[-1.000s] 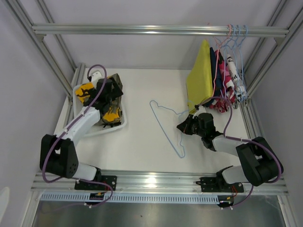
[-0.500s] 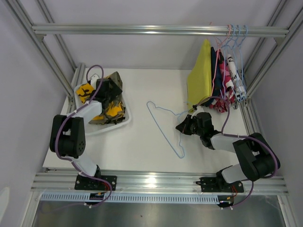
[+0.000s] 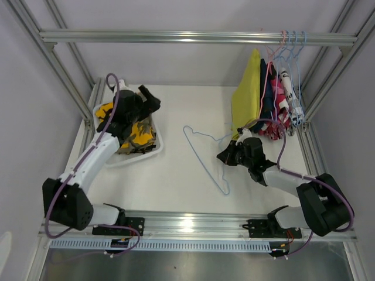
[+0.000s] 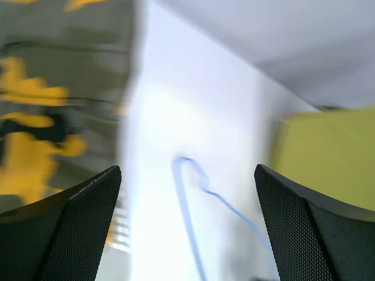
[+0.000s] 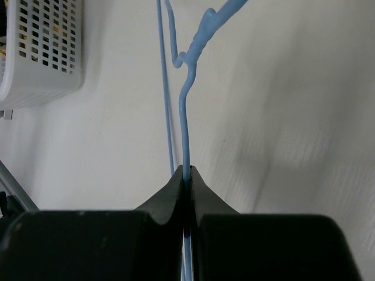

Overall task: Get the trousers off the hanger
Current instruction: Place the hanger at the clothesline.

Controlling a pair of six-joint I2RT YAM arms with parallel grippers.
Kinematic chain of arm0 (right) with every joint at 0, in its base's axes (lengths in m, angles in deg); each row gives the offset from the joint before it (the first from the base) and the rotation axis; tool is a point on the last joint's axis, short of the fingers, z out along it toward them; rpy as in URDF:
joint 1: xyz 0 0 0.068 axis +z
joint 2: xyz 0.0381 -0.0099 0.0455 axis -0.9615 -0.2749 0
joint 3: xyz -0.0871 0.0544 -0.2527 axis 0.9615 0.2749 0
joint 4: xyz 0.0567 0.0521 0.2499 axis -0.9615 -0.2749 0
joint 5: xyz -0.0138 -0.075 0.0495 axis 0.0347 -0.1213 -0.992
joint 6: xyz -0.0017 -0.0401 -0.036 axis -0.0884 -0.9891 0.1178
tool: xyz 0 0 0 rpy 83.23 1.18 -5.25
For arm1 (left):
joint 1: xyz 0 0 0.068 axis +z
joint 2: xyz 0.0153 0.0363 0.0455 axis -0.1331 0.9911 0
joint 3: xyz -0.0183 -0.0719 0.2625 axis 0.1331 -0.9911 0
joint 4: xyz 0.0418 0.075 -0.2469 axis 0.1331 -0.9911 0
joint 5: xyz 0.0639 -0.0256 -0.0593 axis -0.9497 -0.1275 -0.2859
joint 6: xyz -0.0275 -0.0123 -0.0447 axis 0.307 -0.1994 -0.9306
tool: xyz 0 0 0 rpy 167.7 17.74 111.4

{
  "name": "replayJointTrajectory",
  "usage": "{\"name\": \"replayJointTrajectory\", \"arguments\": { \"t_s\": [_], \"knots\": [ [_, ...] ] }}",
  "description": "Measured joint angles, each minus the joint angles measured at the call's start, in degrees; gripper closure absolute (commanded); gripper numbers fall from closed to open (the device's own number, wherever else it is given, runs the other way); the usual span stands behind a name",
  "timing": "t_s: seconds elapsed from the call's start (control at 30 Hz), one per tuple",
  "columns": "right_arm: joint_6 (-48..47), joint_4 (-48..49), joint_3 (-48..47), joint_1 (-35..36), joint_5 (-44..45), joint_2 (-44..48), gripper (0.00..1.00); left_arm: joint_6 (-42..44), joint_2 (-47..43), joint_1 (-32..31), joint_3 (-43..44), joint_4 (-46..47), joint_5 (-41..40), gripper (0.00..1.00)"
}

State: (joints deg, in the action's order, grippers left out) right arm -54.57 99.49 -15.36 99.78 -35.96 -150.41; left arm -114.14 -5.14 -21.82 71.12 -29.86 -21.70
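The yellow-brown camouflage trousers (image 3: pixel 136 138) lie in the white basket (image 3: pixel 153 153) at the left. They show blurred in the left wrist view (image 4: pixel 41 117) too. My left gripper (image 3: pixel 151 100) hovers open above the basket's far corner, nothing between its fingers (image 4: pixel 64 228). An empty blue wire hanger (image 3: pixel 205 159) is held just above the table, and my right gripper (image 3: pixel 222 157) is shut on its wire (image 5: pixel 186 117). Yellow trousers (image 3: pixel 247 99), navy trousers (image 3: pixel 267 96), pink-red trousers (image 3: pixel 276 120) and white lettered trousers (image 3: pixel 287 88) hang on hangers from the rail (image 3: pixel 176 37) at the far right.
The aluminium frame's posts (image 3: pixel 67 76) stand close behind the basket and beside the hanging clothes. The basket's perforated wall (image 5: pixel 41 52) shows at the upper left of the right wrist view. White tabletop (image 3: pixel 176 111) lies between basket and hanger.
My left arm has risen out of the basket and swung right, open, leaving the camouflage trousers inside. The right gripper stays shut on the hanger, which has shifted slightly.
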Motion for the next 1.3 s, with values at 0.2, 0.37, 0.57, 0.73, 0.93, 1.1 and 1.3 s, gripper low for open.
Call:
{"name": "replayJointTrajectory", "arguments": {
  "t_s": [0.2,0.37,0.57,0.73,0.93,1.1,1.3],
  "knots": [
    [-3.06,-7.06,-4.87,3.26,2.64,5.44,1.00,4.63,-9.84,-9.73,10.95,-5.25,4.04,0.00],
    [-5.49,-12.70,-8.96,4.83,5.05,12.09,1.00,9.20,-13.38,-11.56,13.38,-9.60,7.19,0.01],
    [-7.34,-20.00,-10.43,6.80,9.46,20.06,1.00,15.15,-12.07,-13.57,12.07,-13.27,7.34,0.01],
    [-10.34,-29.18,-17.38,9.68,14.86,23.56,1.00,16.57,-12.13,-14.95,7.23,-12.04,8.31,0.01],
    [-15.65,-36.33,-34.84,14.23,23.17,20.28,1.00,16.63,-15.34,-14.95,1.51,-10.62,9.66,0.01],
    [-18.38,-39.10,-44.76,14.67,27.54,14.34,1.00,17.44,-19.63,-14.95,0.52,-9.84,8.52,0.01],
    [-21.77,-44.33,-56.78,14.67,32.15,4.85,1.00,17.97,-20.98,-14.95,0.52,-8.96,6.86,0.01]
  ]
}}
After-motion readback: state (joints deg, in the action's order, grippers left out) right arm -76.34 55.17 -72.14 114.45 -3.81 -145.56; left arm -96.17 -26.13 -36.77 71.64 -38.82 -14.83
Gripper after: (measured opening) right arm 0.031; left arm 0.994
